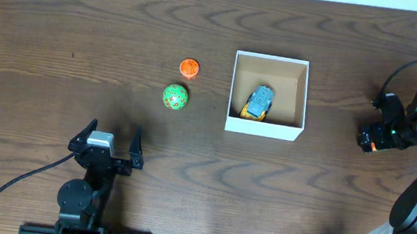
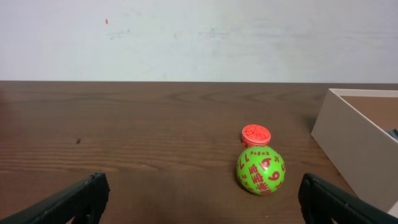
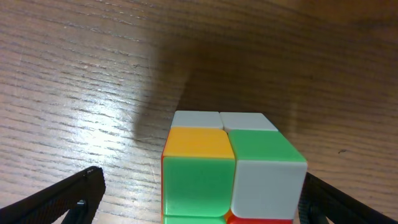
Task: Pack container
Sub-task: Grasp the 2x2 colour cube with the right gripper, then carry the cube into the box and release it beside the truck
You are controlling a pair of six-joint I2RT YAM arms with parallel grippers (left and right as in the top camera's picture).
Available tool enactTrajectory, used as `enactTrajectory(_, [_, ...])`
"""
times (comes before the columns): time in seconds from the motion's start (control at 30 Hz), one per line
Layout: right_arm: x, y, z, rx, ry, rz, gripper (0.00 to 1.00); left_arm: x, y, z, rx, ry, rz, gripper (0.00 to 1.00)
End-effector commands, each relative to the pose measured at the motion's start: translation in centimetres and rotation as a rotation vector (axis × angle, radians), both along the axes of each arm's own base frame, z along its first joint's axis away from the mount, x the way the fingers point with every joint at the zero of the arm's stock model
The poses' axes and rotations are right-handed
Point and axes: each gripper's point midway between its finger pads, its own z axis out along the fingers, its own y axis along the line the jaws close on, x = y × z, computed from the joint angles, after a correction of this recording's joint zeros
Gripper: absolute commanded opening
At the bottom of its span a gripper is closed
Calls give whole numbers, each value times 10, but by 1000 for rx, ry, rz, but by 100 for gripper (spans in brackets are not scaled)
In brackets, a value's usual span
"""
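Wood worktop: container (image 1: 264,128) sits mid-table, car (image 1: 259,101) inside. Right gripper (image 3: 202,199), spread, straddles cube (image 3: 230,168) near right edge, with the container to its left. Left gripper (image 1: 108,140) spread, empty, facing ball (image 1: 174,97).

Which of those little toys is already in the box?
The blue-and-yellow car; the green ball, orange disc and cube all lie outside the box.

Green ball (image 2: 260,171) with red numerals, orange disc (image 2: 255,133), white-green-orange cube (image 3: 231,168), white-walled brown-lined container (image 1: 264,128)
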Motion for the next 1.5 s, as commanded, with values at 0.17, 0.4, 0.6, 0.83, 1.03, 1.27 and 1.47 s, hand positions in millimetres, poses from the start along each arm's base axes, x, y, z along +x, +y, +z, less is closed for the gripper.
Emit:
enactTrajectory(0.17, [-1, -8, -5, -31, 9, -1, 99, -1, -1, -15, 5, 45, -10, 98])
enactTrajectory(0.4, [-2, -12, -4, -55, 16, -9, 99, -1, -1, -15, 6, 45, -9, 98])
enactTrajectory(0.6, [-1, -13, -4, -56, 12, -13, 86, -1, -1, -15, 6, 45, -10, 98])
enactTrajectory(0.83, [0, -13, -4, -58, 9, -13, 71, -1, -1, -15, 6, 45, -9, 98])
enactTrajectory(1.03, [6, -16, -3, -63, -18, -51, 66, -1, -1, -15, 6, 45, -9, 98])
enactTrajectory(1.27, [7, -16, -3, -64, -24, -56, 46, -1, -1, -15, 5, 45, -9, 98])
enactTrajectory(1.47, [16, -10, 4, -72, -46, -33, 42, -1, -1, -15, 6, 45, -9, 98])
